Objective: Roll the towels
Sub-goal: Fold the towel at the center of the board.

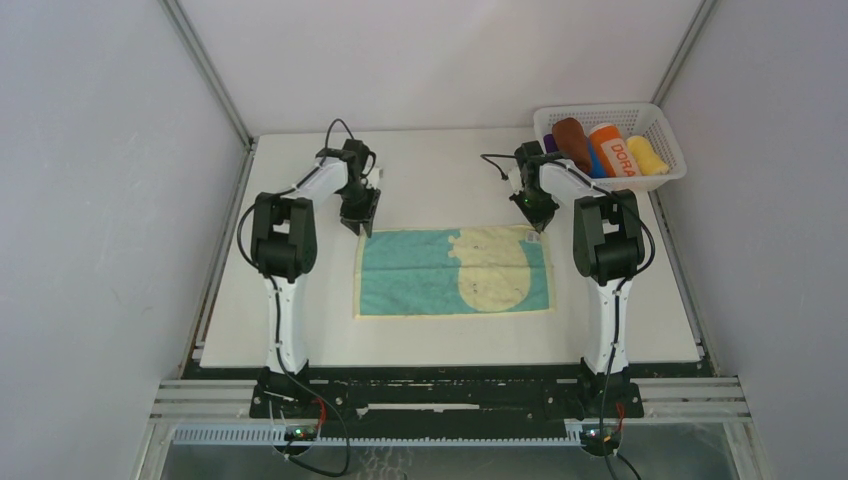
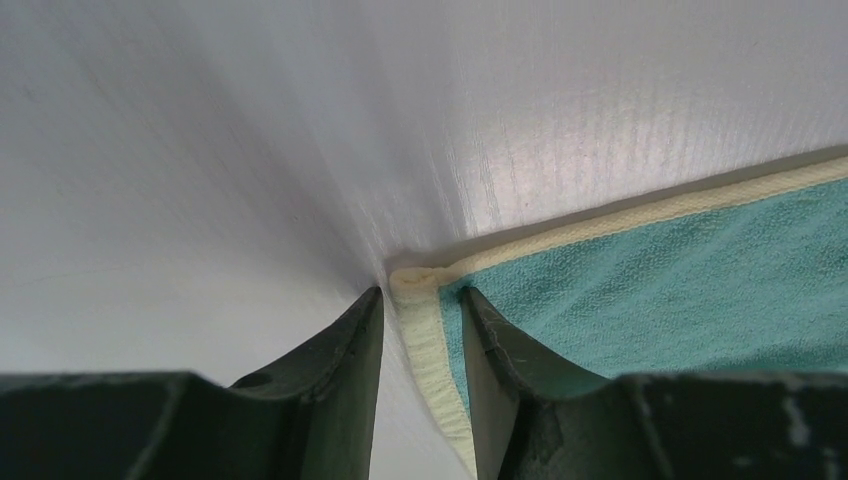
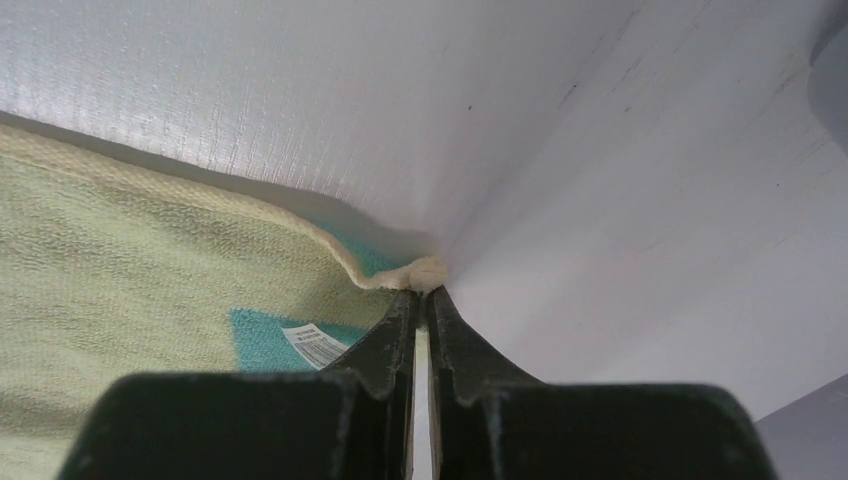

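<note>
White table [image 1: 450, 340]. Teal towel [image 1: 410, 280] lies spread flat at centre of top view: oblong terry, cream hem, big cream blob on its right half, tag near upper right corner. Basket [image 1: 640, 182] at upper right, brown towel [image 1: 572, 143] rolled inside. Left tool [image 2: 420, 300] at teal towel's upper left corner, part open, hem between jaws, not pinched. Right tool [image 3: 425, 292] at its upper right corner, closed tight, pinching the bunched corner.
</note>
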Tool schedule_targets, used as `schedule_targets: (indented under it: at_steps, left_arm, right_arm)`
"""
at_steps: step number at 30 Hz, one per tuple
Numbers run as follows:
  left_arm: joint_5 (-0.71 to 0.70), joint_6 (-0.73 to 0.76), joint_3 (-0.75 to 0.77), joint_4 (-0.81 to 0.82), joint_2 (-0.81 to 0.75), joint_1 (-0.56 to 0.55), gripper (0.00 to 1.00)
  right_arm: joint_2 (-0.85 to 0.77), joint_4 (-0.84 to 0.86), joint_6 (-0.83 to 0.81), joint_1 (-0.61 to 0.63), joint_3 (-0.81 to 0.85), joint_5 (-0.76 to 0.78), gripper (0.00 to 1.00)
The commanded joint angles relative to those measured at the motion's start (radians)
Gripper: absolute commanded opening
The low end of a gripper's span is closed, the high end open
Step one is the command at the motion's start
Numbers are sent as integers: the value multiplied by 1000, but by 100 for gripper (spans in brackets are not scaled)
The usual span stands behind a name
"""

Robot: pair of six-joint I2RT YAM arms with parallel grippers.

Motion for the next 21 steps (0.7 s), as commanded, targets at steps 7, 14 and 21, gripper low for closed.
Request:
schedule_targets:
  at_steps: [7, 14, 21]
  left_arm:
    - [8, -35, 53, 3, 49, -8, 26]
    - [18, -4, 75, 13, 16, 19, 1]
    - [-52, 42, 41, 44, -92, 42, 0]
  right_arm:
    - [-35, 43, -15, 3, -22, 8, 0]
    - [-36, 34, -24, 3, 13, 24, 0]
    - [-96, 77, 2, -2, 3, 104, 0]
